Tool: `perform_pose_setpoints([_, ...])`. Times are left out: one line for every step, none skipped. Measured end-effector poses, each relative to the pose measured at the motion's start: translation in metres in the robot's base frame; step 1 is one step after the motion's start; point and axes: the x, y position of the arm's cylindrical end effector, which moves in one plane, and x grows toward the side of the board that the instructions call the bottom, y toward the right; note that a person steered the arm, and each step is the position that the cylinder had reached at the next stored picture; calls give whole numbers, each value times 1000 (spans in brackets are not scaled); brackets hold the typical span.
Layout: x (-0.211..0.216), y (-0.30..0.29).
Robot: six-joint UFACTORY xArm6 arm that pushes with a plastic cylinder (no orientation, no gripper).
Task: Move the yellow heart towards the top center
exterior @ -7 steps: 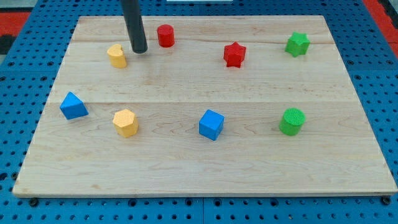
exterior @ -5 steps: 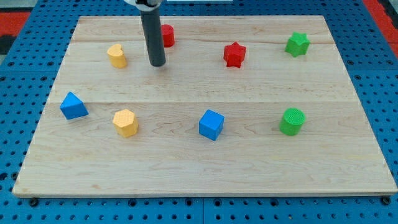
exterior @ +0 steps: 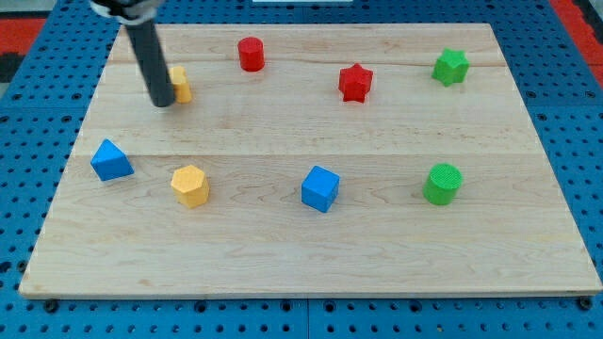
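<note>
The yellow heart (exterior: 181, 84) lies near the top left of the wooden board (exterior: 311, 254), partly hidden by my rod. My tip (exterior: 162, 102) rests on the board just left of and slightly below the heart, touching or nearly touching its left side. The red cylinder (exterior: 251, 54) stands at the top, right of the heart.
A red star (exterior: 355, 82) and a green star (exterior: 450, 67) lie at the top right. A blue block (exterior: 111, 160), a yellow hexagon (exterior: 190, 185), a blue cube (exterior: 320, 188) and a green cylinder (exterior: 442, 184) lie across the lower middle.
My tip swung from right of the yellow heart, out towards the red cylinder, then back across to the heart's left side. No block has visibly moved.
</note>
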Motion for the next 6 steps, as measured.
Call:
perform_pose_setpoints([-2,23])
perform_pose_setpoints([25,41])
perform_pose_setpoints([-18,43])
perform_pose_setpoints([-48,8])
perform_pose_setpoints([-27,21])
perform_pose_setpoints([-6,42])
